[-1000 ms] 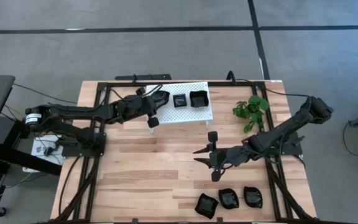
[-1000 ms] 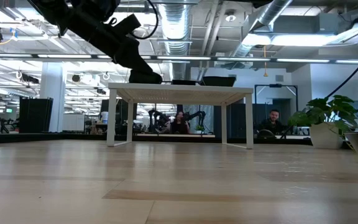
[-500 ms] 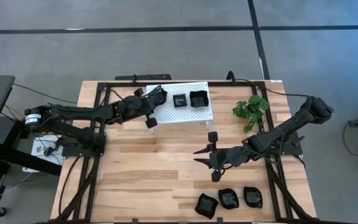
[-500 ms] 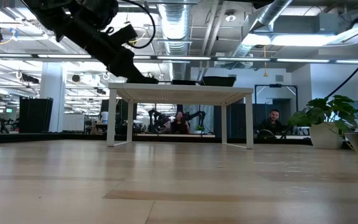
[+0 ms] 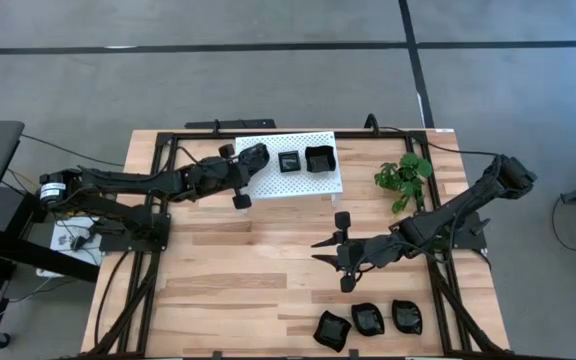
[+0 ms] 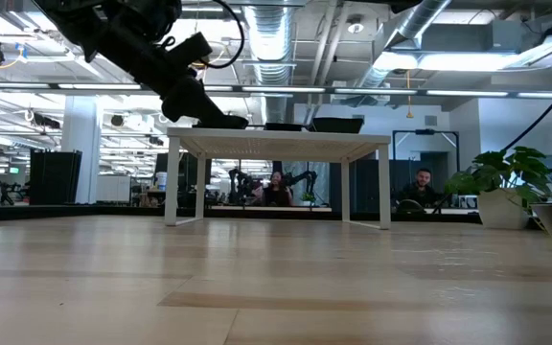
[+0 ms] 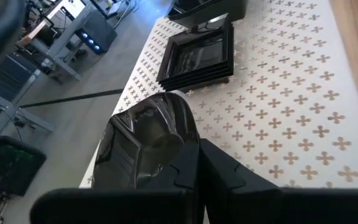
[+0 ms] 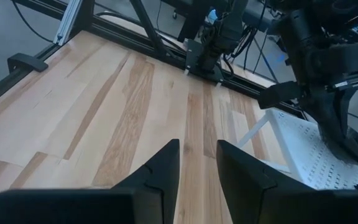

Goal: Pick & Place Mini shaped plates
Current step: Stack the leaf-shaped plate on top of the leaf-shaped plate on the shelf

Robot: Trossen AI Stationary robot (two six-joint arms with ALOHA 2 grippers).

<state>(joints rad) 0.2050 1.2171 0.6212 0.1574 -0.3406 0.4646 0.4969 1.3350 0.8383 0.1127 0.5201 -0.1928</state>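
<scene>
My left gripper (image 5: pixel 253 155) reaches over the far left part of the white perforated rack (image 5: pixel 273 182) and is shut on a rounded black plate with a wavy rim (image 7: pixel 148 130). In the low view the gripper (image 6: pixel 220 115) sits right at the rack's top (image 6: pixel 276 136). A stack of square black plates (image 5: pixel 289 161) (image 5: pixel 319 158) and a deeper black plate rest flat on the rack. Three more black plates (image 5: pixel 331 330) (image 5: pixel 368 320) (image 5: pixel 406 316) lie on the table near its near edge. My right gripper (image 5: pixel 316 251) hangs open over the middle of the table, touching nothing. My left gripper holds the wavy-rimmed plate at the rim part nearest the wrist (image 7: pixel 173 155). Both fingers show at the plate. The fingers come slanting down from the table's left. The plate sits tilted over the rack's far left corner; whether it touches the rack I cannot tell.
A small green plant (image 5: pixel 403 178) stands to the right of the rack. Black frame rails (image 5: pixel 158 200) run along the table's sides. Bare wood (image 5: pixel 238 270) spreads between the rack and the near plates. People sit in the room beyond (image 6: pixel 422 187).
My left gripper, now shut on the plate, drew back a little toward the table's left and rose slightly. It then came down again to the rack's top. The right arm kept still.
</scene>
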